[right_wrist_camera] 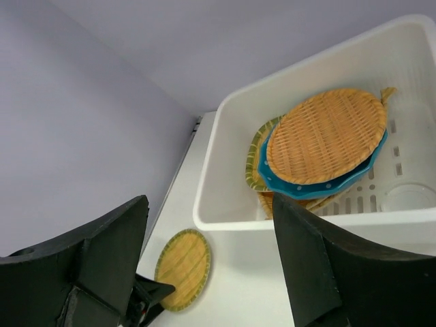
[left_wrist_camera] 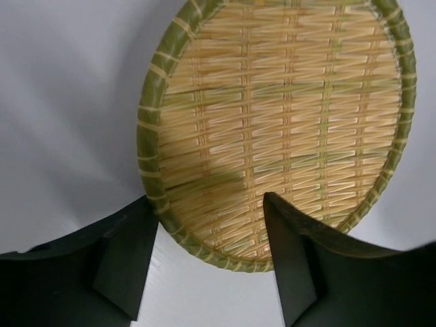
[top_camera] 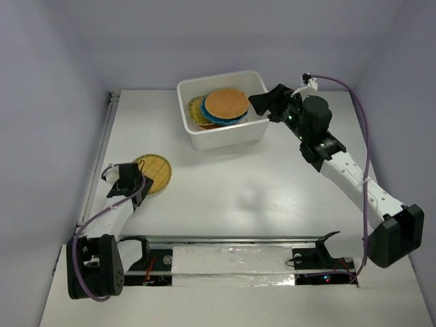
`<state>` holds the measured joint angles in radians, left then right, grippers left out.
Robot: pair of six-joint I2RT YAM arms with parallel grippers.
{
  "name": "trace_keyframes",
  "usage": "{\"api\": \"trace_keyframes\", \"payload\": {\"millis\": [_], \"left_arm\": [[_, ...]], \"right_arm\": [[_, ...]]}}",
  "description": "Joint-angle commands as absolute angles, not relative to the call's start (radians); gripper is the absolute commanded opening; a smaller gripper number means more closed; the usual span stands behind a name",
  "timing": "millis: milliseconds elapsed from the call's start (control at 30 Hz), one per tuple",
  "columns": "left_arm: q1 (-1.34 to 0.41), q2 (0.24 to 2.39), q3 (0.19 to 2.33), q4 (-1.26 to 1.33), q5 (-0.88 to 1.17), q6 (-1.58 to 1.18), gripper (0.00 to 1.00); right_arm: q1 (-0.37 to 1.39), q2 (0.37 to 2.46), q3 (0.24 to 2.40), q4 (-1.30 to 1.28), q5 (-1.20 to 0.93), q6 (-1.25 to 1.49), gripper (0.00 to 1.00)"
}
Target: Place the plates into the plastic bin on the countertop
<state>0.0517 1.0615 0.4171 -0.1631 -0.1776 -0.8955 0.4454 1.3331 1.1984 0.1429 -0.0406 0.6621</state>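
Note:
A round yellow-green woven plate (top_camera: 157,172) lies flat on the white countertop (top_camera: 272,194). My left gripper (top_camera: 138,182) is open at its near-left edge. In the left wrist view the plate (left_wrist_camera: 272,122) has its rim between my two fingers (left_wrist_camera: 126,252), meeting the left one's tip and running behind the right one. The white plastic bin (top_camera: 225,137) holds several stacked plates: an orange round one (top_camera: 227,103) on top, then the teal one (top_camera: 219,118). My right gripper (top_camera: 259,102) is open and empty above the bin's right rim. The right wrist view shows the bin (right_wrist_camera: 204,218), orange plate (right_wrist_camera: 327,133) and teal plate (right_wrist_camera: 320,187).
A yellow-green woven plate (right_wrist_camera: 255,160) and other woven ones stick out from under the teal plate. The plate on the countertop (right_wrist_camera: 182,268) also shows in the right wrist view, with the left gripper beside it. Grey walls stand at the left and back of the countertop.

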Motion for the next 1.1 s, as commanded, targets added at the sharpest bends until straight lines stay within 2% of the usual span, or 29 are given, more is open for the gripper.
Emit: {"api": "trace_keyframes", "payload": {"millis": [0,67,100,167,200,233,367,567,667,767,833,900,1067], "left_arm": [[0.06,1.086,0.38,-0.078,-0.147,-0.937,0.52],[0.06,1.095,0.37,-0.039,-0.138,-0.945,0.41],[0.06,1.103,0.364,-0.028,-0.137,-0.948,0.29],[0.06,1.109,0.35,-0.006,-0.141,-0.95,0.17],[0.06,1.106,0.345,-0.006,-0.15,-0.953,0.03],[0.06,1.1,0.339,-0.006,-0.169,-0.953,0.0],[0.06,1.0,0.288,0.047,-0.206,-0.965,0.0],[0.069,0.692,0.242,0.11,-0.219,-0.947,0.0],[0.069,0.582,0.282,0.091,-0.209,-0.896,0.0],[0.069,0.561,0.384,0.028,-0.199,-0.841,0.0],[0.069,0.535,0.443,0.011,-0.189,-0.81,0.0],[0.069,0.511,0.523,0.023,-0.167,-0.784,0.0],[0.069,0.555,0.687,0.115,-0.008,-0.802,0.0]], "right_arm": [[0.446,1.272,1.146,0.213,-0.066,0.649,0.79],[0.446,1.25,1.115,0.212,-0.066,0.646,0.79],[0.446,1.24,1.109,0.212,-0.066,0.643,0.78],[0.446,1.209,1.085,0.209,-0.071,0.64,0.78],[0.446,1.197,1.077,0.207,-0.074,0.637,0.78],[0.446,1.186,1.069,0.204,-0.075,0.635,0.78],[0.446,1.12,1.026,0.206,-0.09,0.63,0.77],[0.446,1.071,0.986,0.187,-0.118,0.614,0.77],[0.446,1.052,0.971,0.173,-0.138,0.604,0.77],[0.446,1.029,0.944,0.169,-0.144,0.601,0.74],[0.446,1.0,0.922,0.172,-0.156,0.603,0.47],[0.446,0.98,0.893,0.167,-0.163,0.604,0.0],[0.446,0.878,0.798,0.143,-0.129,0.597,0.0]]}}
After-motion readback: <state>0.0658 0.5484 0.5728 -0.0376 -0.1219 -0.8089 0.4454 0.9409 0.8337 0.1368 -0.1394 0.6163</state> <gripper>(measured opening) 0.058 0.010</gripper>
